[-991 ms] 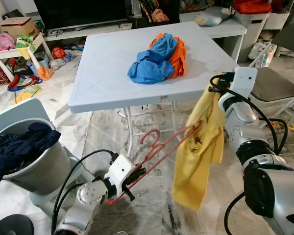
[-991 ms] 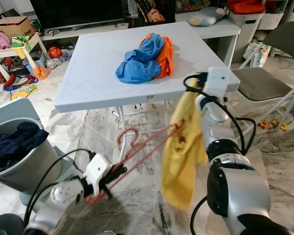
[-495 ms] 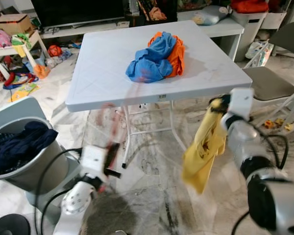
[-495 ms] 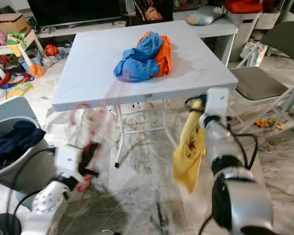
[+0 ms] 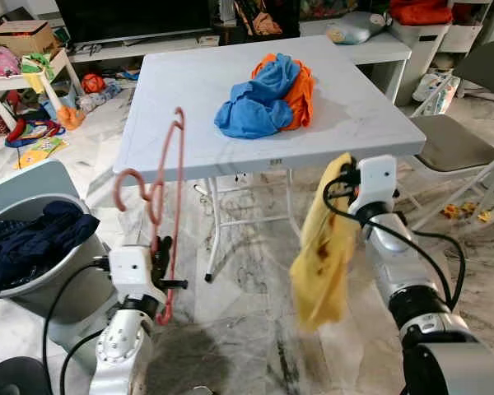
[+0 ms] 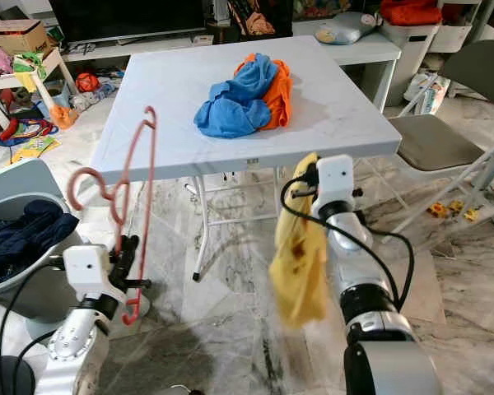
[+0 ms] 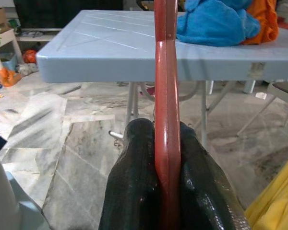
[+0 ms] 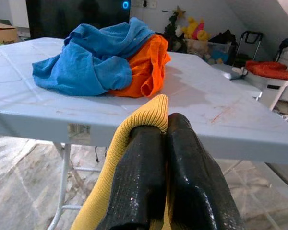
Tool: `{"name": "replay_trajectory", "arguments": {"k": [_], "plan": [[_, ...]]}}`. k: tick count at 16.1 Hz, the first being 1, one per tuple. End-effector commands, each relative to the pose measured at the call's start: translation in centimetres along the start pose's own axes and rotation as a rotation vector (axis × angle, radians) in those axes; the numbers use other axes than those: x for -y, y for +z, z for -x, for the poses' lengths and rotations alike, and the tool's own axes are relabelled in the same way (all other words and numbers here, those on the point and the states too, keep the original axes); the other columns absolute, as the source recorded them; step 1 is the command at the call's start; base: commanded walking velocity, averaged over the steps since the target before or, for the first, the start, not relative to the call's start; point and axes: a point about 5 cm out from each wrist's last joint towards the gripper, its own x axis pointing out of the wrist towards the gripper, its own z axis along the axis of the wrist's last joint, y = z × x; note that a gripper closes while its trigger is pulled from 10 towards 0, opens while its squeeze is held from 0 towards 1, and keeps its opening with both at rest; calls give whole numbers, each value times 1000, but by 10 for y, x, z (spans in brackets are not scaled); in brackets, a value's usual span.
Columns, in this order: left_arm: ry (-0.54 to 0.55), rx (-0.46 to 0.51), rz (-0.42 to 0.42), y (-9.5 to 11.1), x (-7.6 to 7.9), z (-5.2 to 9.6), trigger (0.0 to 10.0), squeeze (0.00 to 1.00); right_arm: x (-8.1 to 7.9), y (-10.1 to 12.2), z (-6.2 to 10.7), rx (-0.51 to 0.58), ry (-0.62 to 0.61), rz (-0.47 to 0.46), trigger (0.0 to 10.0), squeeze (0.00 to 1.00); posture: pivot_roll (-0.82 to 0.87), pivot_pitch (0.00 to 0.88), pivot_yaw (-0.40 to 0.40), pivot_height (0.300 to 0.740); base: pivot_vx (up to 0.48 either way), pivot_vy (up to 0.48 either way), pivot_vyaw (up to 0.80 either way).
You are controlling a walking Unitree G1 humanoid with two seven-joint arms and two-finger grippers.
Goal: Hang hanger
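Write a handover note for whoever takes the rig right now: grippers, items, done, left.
Left gripper: shut on the pink hanger, held upright in front of the white folding table, hook toward the grey laundry bin.
Right gripper: shut on the collar edge of the yellow shirt, which dangles free below the table edge.
Blue and orange clothes lie heaped on the table.
Done: both items are gripped.
Left: the shirt is off the hanger; thread the hanger into it, then hang it up. No rail is seen from here.
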Motion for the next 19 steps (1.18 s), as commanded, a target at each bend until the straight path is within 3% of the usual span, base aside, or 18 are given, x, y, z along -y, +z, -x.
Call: {"name": "replay_trajectory", "arguments": {"k": [1, 3, 4, 5, 7, 8, 9, 13, 19], "plan": [[13, 31, 1, 9, -3, -3, 10000, 0, -4, 18, -5, 89, 21, 10, 0, 0, 15, 0, 29, 740, 285, 0, 0], [14, 36, 2, 12, -2, -6, 10000, 0, -6, 20, -4, 102, 30, 6, 0, 0, 14, 0, 28, 740, 289, 0, 0], [13, 43, 8, 15, 0, -9, 10000, 0, -7, 22, -3, 115, 29, -16, 1608, 0, 12, 0, 27, 740, 296, 0, 0], [15, 48, 13, 17, 0, -9, 10000, 0, -8, 24, -2, 126, 41, -28, 2118, 0, 12, 0, 27, 740, 296, 0, 0], [18, 58, 22, 20, 2, -11, 10000, 0, -15, 27, 0, 148, 67, -34, 4431, 0, 10, 0, 22, 740, 319, 0, 0], [20, 59, 25, 21, 2, -12, 10000, 0, -18, 28, 0, 150, 77, -40, 8314, 0, 10, 0, 23, 740, 326, 0, 0], [21, 61, 26, 22, 2, -13, 10000, 0, -19, 28, 0, 150, 82, -37, 10000, 0, 11, 0, 23, 740, 334, 0, 0], [25, 64, 27, 24, 2, -15, 10000, 0, -30, 30, 0, 153, 138, -5, 10000, 0, 14, 0, 21, 740, 345, 0, 0], [31, 57, 38, 23, 5, -16, 10000, 0, -30, 31, 1, 143, 152, 9, 10000, 0, 7, 0, 17, 740, 336, 332, 732]]}}
